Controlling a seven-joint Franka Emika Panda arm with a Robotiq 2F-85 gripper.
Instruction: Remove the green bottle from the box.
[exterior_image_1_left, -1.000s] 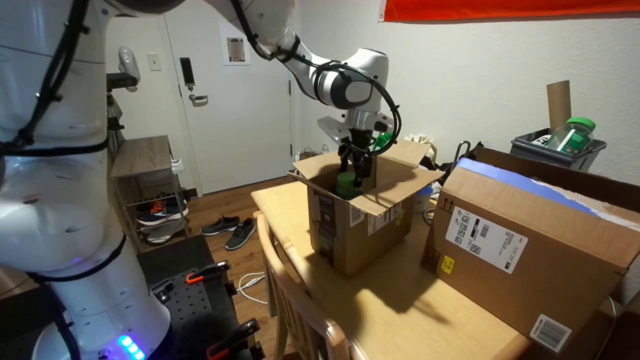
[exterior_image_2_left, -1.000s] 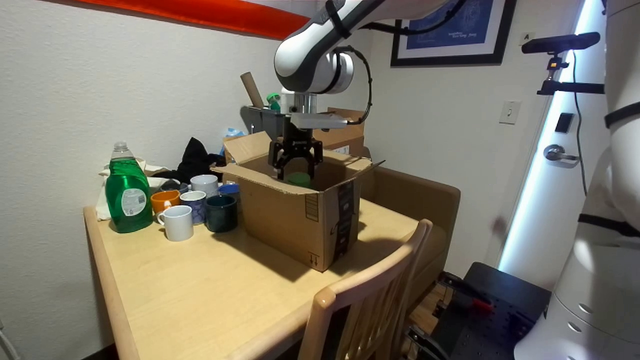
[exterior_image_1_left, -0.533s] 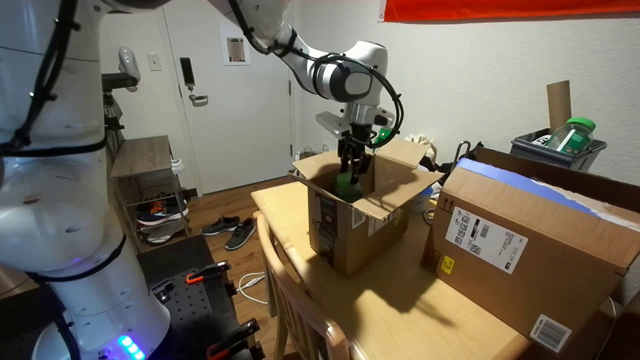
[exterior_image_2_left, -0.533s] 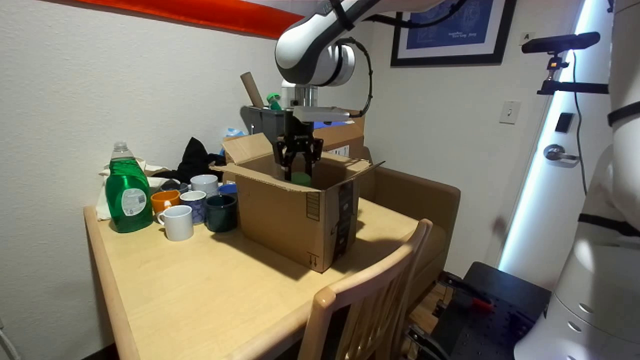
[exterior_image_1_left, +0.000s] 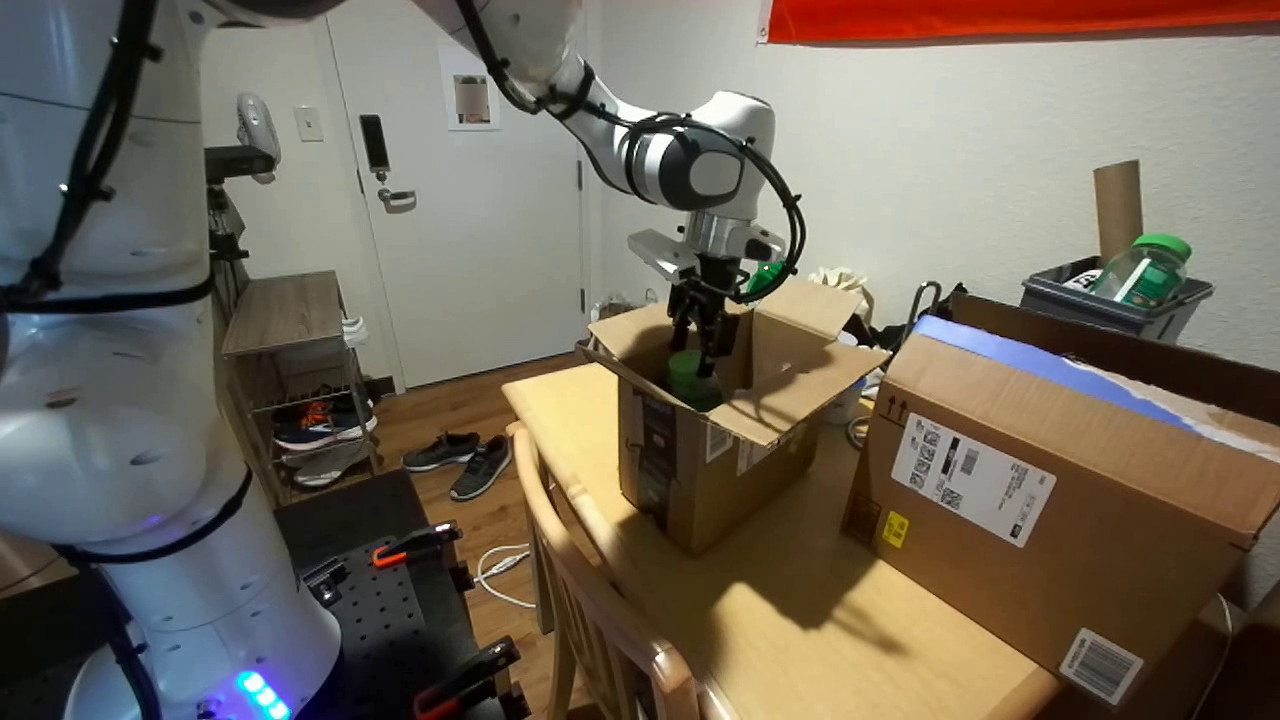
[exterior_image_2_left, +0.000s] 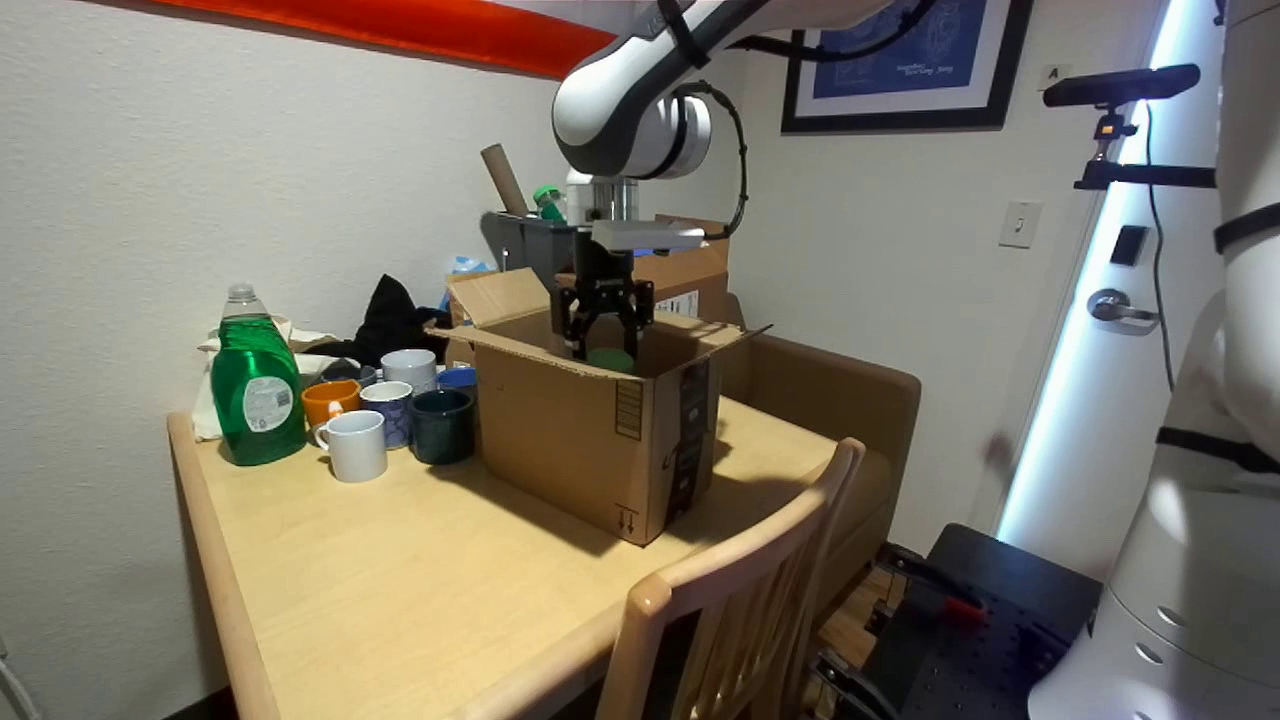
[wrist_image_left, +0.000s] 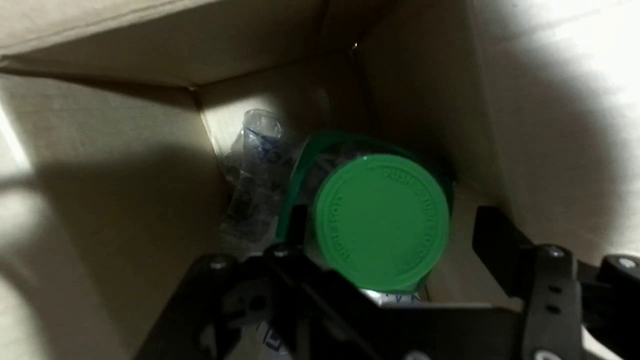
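The green-lidded bottle (exterior_image_1_left: 690, 388) stands in the open cardboard box (exterior_image_1_left: 735, 495). Its round green lid also shows in an exterior view (exterior_image_2_left: 610, 361), and in the wrist view the bottle (wrist_image_left: 382, 215) is seen from above. The box walls hide its lower part in both exterior views. My gripper (exterior_image_1_left: 694, 360) points down into the box mouth, its fingertips at about lid height. In the wrist view the gripper (wrist_image_left: 392, 222) is open with the lid between its fingers. The left finger is close beside the lid; whether it touches cannot be told. The right finger is apart from it.
Clear plastic packing (wrist_image_left: 255, 175) lies in the box beside the bottle. Box flaps (exterior_image_1_left: 800, 385) stick out around the mouth. A green soap bottle (exterior_image_2_left: 255, 390) and several mugs (exterior_image_2_left: 357, 445) stand on the table. A larger box (exterior_image_1_left: 1040, 500) and a wooden chair (exterior_image_2_left: 740, 560) are close by.
Half a second ago the fingers were closer together and the gripper higher; now it is lower and wider open. The lid has shifted slightly inside the box.
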